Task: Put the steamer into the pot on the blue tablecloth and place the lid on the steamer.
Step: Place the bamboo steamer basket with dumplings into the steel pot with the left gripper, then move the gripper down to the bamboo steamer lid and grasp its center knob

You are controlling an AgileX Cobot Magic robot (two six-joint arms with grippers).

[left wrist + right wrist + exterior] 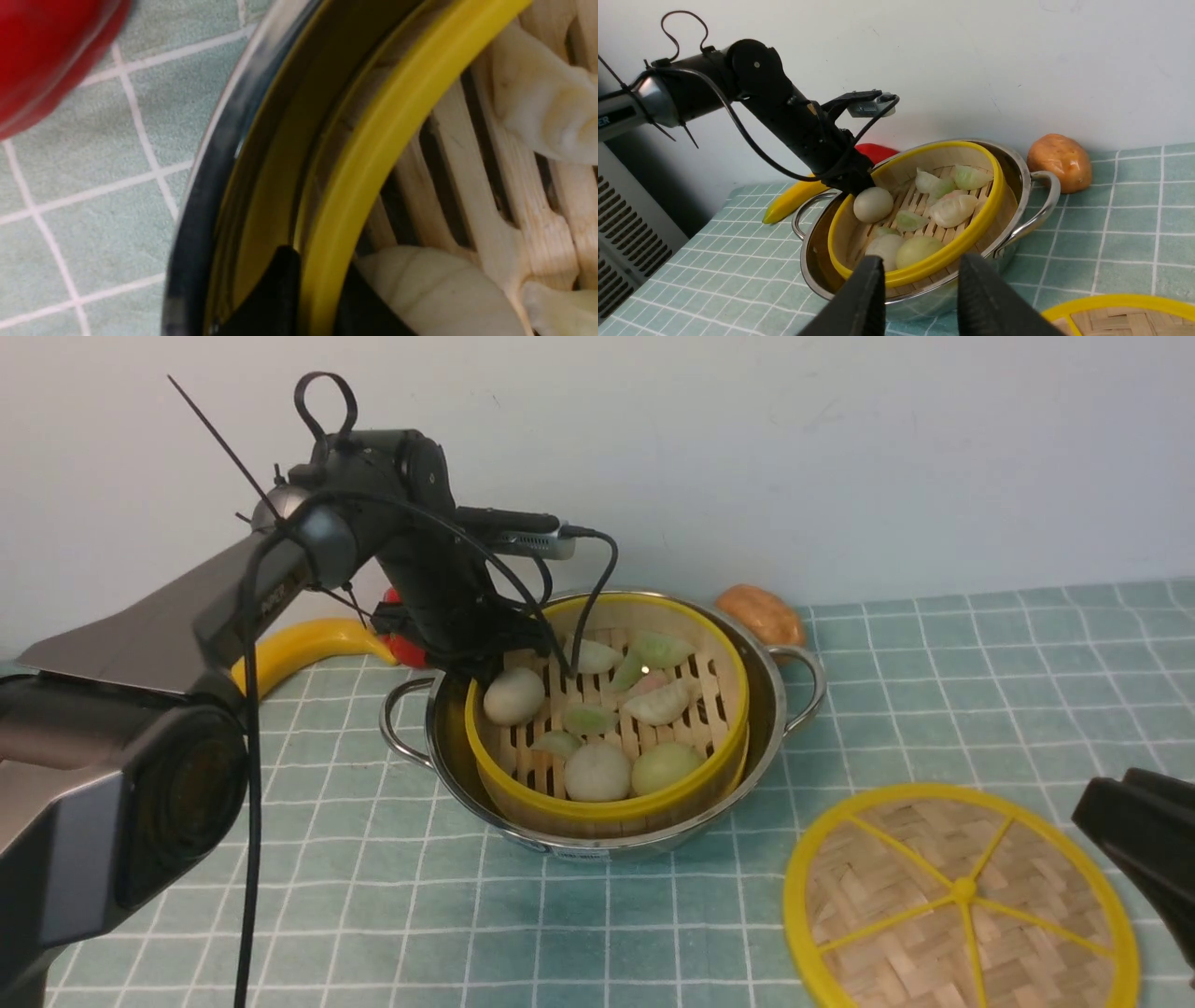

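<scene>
A plain white wall (840,448) closes off the back, and the blue tablecloth (980,691) with its thin white grid covers everything in front of it. At the far left we see a yellow banana (299,649) lying on the cloth near the wall, with a red object (411,649) just beside it (too hidden behind the arm for us to name it). The left arm (280,569) reaches over both of them and down to the pot's left side. There the left hand (317,280) is clamped on the steamer's yellow rim, one dark finger (275,294) outside the rim and the other inside it.

In the middle of the cloth stands the pot (775,709), shiny steel with a loop handle on each side. The steamer (607,817) sits inside it, its yellow rim standing above the pot's edge, and a narrow gap shows between basket and steel in the left wrist view. On the slatted floor lie pale round buns (513,695) and several folded dumplings, some of them greenish.

Behind the pot's right handle, against the wall, rests a brown potato (761,613), apart from the pot. Further right and nearer to us, the lid (962,896) lies flat on the cloth, well apart from the pot, woven side up with its yellow spokes showing. Above its right edge hangs the right hand (920,263), its two fingers spread apart with nothing between them.
</scene>
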